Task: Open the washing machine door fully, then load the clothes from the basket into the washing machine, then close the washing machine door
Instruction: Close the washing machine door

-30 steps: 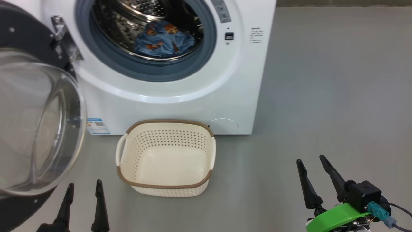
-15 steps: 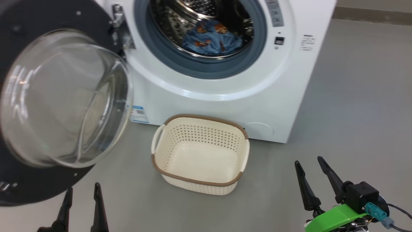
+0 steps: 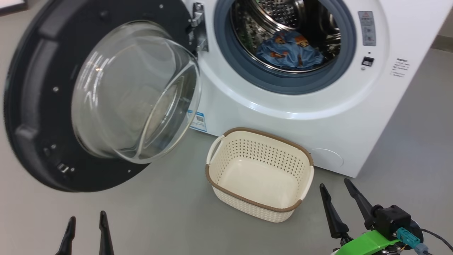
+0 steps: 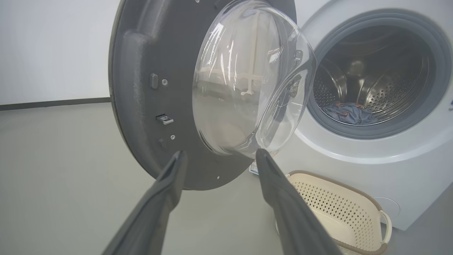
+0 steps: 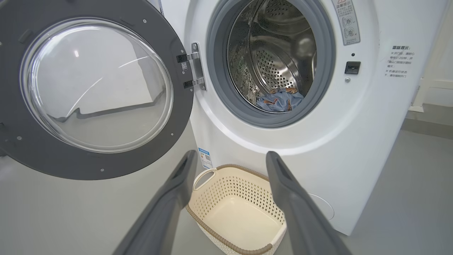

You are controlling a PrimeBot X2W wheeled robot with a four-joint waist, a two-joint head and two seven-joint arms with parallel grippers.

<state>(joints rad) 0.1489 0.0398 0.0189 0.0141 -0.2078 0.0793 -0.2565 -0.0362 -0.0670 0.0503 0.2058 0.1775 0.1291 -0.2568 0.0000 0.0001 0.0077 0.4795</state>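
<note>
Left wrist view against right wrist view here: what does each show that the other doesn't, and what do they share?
Left wrist view: the left hand, open, and a small silvery latch tab on the grey inner frame of the round black washing machine door.
Right wrist view: the right hand, open, the metal door hinge, a grey warning sticker and a black lock slot.
Both: that door standing open, the white front-loading washing machine, its steel drum holding a blue garment, and the empty cream perforated basket on the grey floor.

Grey floor (image 3: 170, 219) — basket (image 3: 244, 207) beside washing machine (image 3: 318, 131)
</note>
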